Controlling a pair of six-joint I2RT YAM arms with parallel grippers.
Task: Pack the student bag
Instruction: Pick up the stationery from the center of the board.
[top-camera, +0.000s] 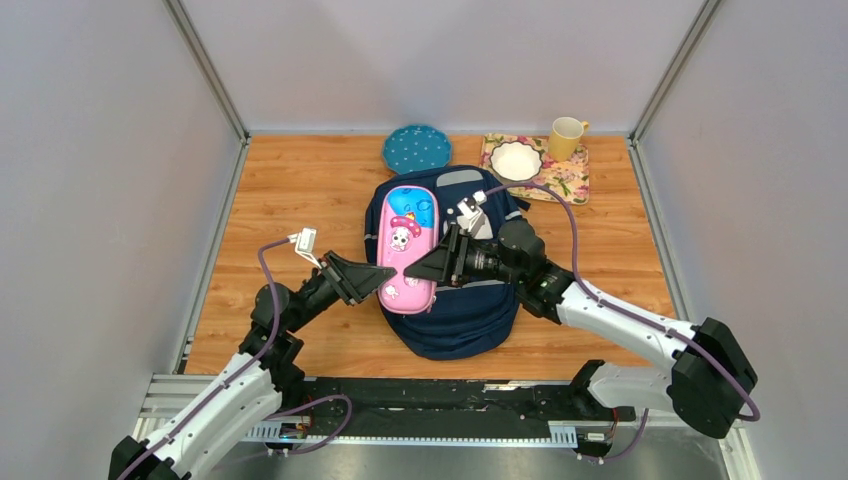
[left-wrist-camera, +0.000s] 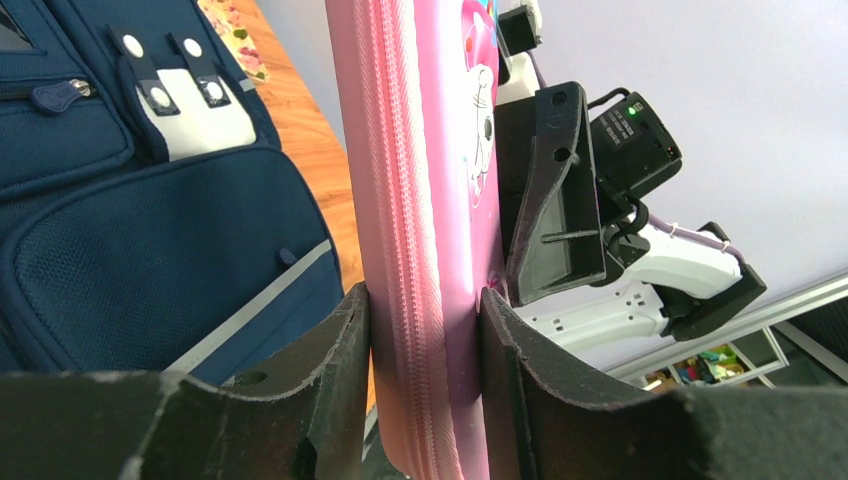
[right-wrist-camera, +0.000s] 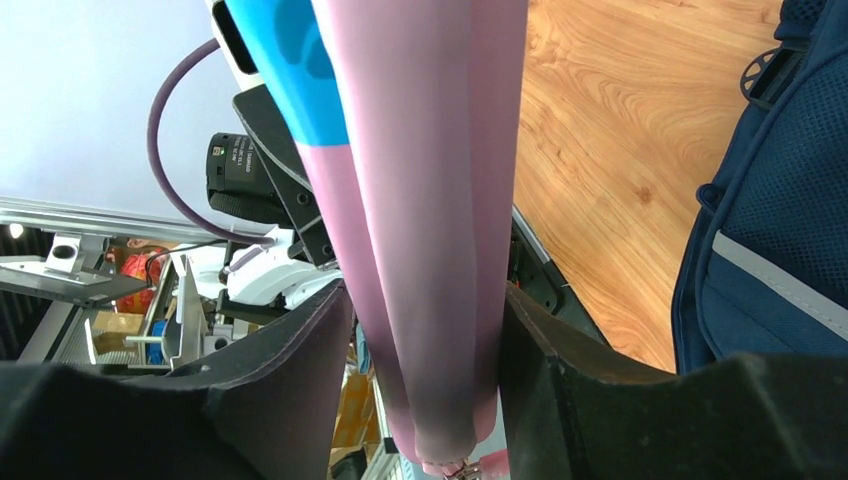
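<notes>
While the left gripper (top-camera: 372, 280) pinched the hard pink zipped pencil case (top-camera: 405, 235) between its jaws and the right gripper was still closing on it, the large navy fabric backpack (top-camera: 465, 315) lay beneath them, the case not yet inside.

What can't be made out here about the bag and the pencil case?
- Top external: whether the student bag is unzipped; the pink pencil case, held by the left gripper with the right gripper still closing on it, hides its middle.
- Left wrist: the case's printed front, seen nearly edge-on.
- Right wrist: the case's far end, cut off by the top edge.
</notes>
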